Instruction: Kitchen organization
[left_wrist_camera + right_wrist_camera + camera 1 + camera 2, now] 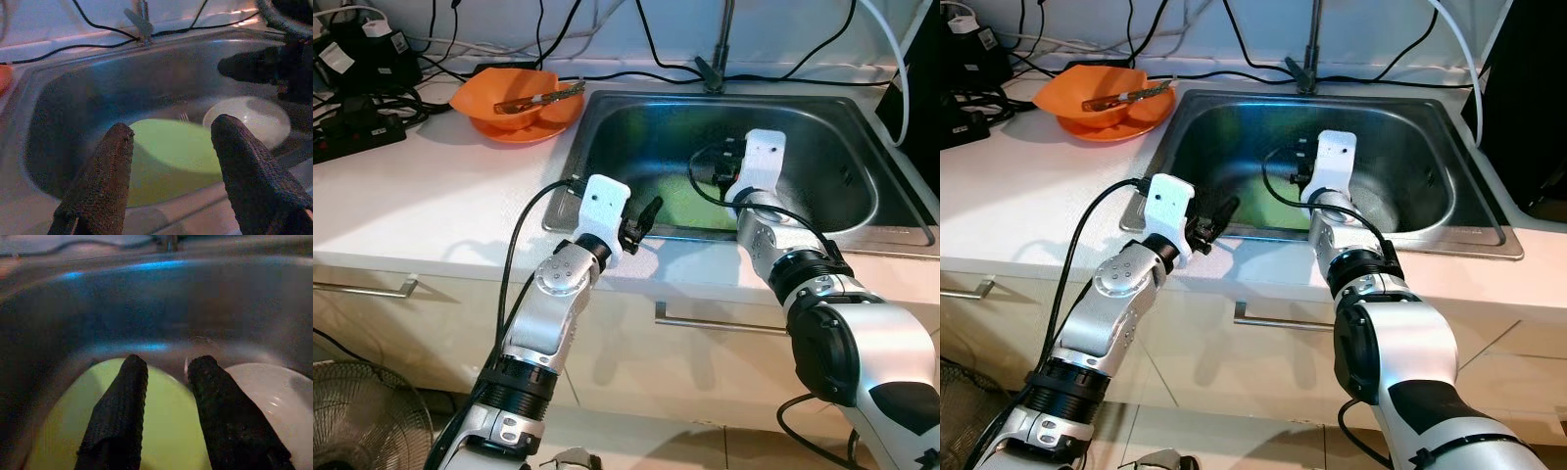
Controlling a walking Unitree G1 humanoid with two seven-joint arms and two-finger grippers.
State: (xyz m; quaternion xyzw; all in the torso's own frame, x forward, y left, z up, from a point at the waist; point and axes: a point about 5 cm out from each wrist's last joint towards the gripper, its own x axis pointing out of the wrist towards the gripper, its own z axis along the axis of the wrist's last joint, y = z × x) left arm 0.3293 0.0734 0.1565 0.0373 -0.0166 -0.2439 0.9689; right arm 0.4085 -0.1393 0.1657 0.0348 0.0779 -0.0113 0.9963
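A green plate (171,152) lies on the sink (636,117) floor, a white plate (254,120) beside it. The right hand (168,367) hangs over the green plate, fingers parted, grasping nothing. The left hand (171,142) hovers released at the sink's front rim. An orange bowl (514,103) sits on the worktop (421,196).

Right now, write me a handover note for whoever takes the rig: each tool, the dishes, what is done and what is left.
Left tool: open, empty, at the near rim of the stainless steel sink.
Right tool: down inside the sink above the round pale green plate, fingers slightly apart, holding nothing.
A round white plate lies beside the green one on the sink floor.
On the counter beside the sink, an orange bowl on an orange plate holds a utensil.
Done: nothing lifted yet.
Left: probably take both plates out of the sink.
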